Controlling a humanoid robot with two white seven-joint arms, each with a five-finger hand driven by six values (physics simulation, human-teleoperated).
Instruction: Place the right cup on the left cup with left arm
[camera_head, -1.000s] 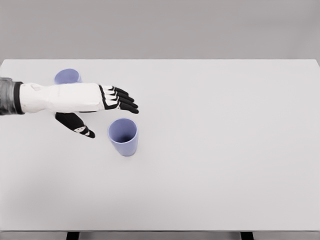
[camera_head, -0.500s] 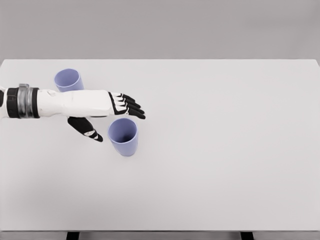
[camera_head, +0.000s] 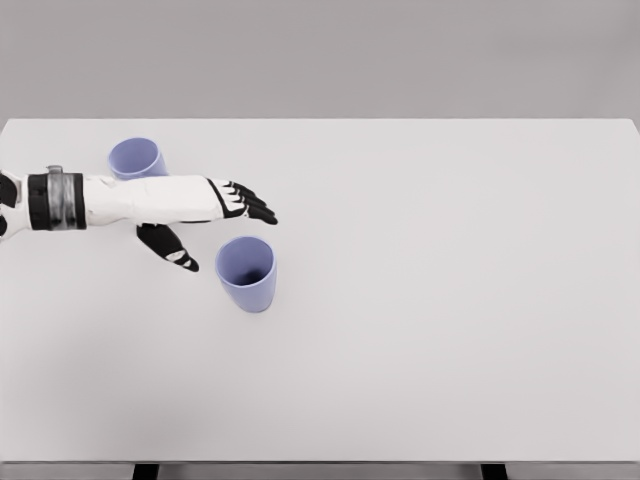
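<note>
Left hand (camera_head: 205, 222), reaching in from the left edge above the desk (camera_head: 450, 300): fingers (camera_head: 250, 207) extended and spread, thumb (camera_head: 168, 247) angled down and apart, nothing held. Right cup (camera_head: 246, 273), lavender, upright with its mouth open, just below and slightly to the left of the fingertips, apart from them. Left cup (camera_head: 136, 158), same colour, upright behind the white forearm (camera_head: 130, 200), near the desk's far left side.
</note>
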